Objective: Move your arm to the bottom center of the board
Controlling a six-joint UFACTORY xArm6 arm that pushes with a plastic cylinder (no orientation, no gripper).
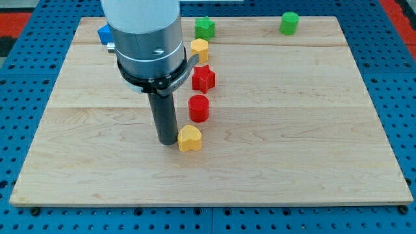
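Observation:
My tip point(167, 141) rests on the wooden board point(292, 162) a little left of the middle, touching or almost touching the left side of a yellow heart-shaped block point(190, 139). Above that block, in a column, are a red cylinder point(198, 108), a red star point(203, 78) and a yellow hexagonal block point(199, 49). A green star point(205, 27) lies at the view's top centre. A green cylinder point(289, 23) lies at the top right. A blue block point(104, 34) shows partly at the top left, behind the arm.
The arm's wide grey body point(143, 39) hides part of the board's upper left. A blue perforated table point(403, 97) surrounds the board.

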